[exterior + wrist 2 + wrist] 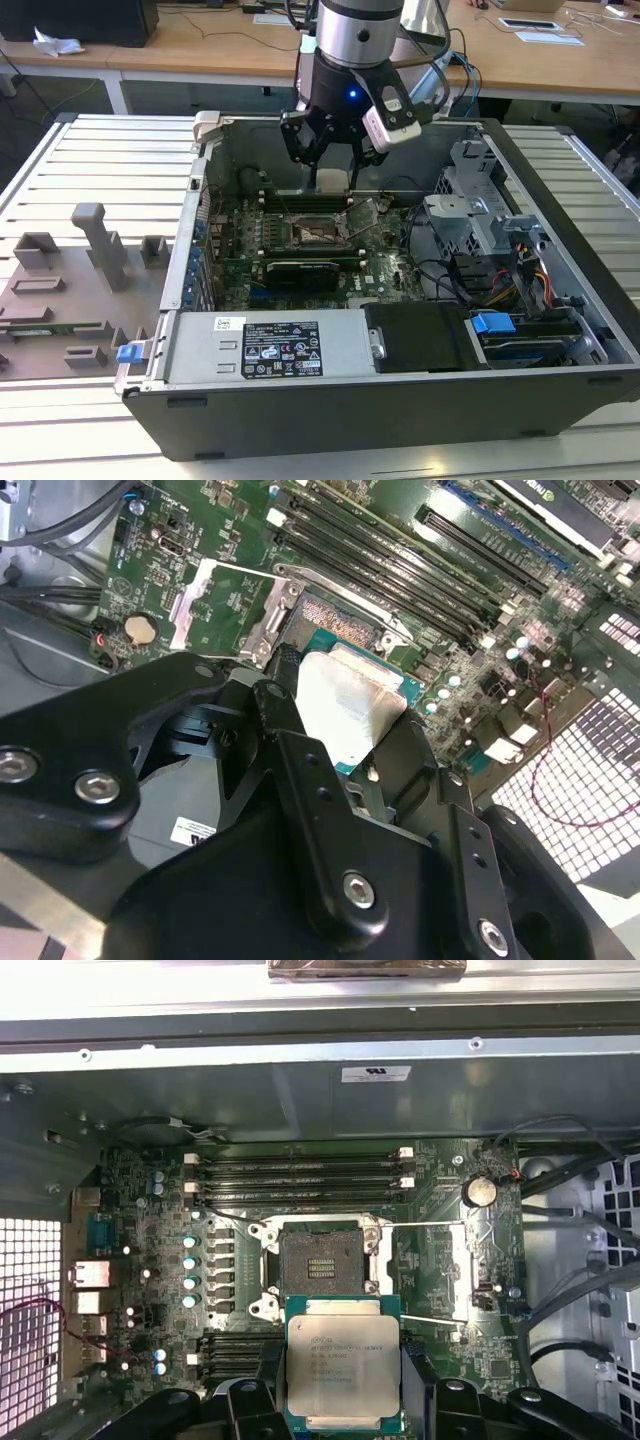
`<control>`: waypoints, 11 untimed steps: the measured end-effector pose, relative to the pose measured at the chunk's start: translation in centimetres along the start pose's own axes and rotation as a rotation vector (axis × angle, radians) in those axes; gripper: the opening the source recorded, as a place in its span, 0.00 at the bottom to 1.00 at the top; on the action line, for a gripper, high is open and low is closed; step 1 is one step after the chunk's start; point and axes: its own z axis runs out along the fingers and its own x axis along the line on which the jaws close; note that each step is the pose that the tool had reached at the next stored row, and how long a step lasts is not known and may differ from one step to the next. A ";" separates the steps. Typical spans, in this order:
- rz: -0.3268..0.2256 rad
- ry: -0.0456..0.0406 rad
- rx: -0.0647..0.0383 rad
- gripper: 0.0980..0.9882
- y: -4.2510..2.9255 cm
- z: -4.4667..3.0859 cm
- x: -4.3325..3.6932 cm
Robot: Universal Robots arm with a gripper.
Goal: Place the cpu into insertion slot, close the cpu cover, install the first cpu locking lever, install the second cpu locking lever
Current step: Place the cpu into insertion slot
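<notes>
Open computer case (560, 250) on a slatted bench, green motherboard (385, 270) inside, socket (320, 1260) bare, cpu cover (215, 605) swung up beside it, cpu (343, 1365) clamped by its edges between gripper (335, 162) fingers (283, 675), held above the board, near the socket, unseated.

The arm (355, 30) comes straight down from above, its silver wrist section upright, with a blue light lit on the black collar below it. The gripper (332, 168) points downward. Its black fingers (280, 715) are clamped on opposite edges of the cpu (343, 1370), held flat with its metal top facing the wrist.
</notes>
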 end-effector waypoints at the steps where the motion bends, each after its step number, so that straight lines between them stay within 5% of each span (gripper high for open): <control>1: 0.000 0.0000 0.000 0.50 0.00 0.05 0.00; 11: 0.000 0.0000 0.000 0.50 -0.05 0.59 -0.01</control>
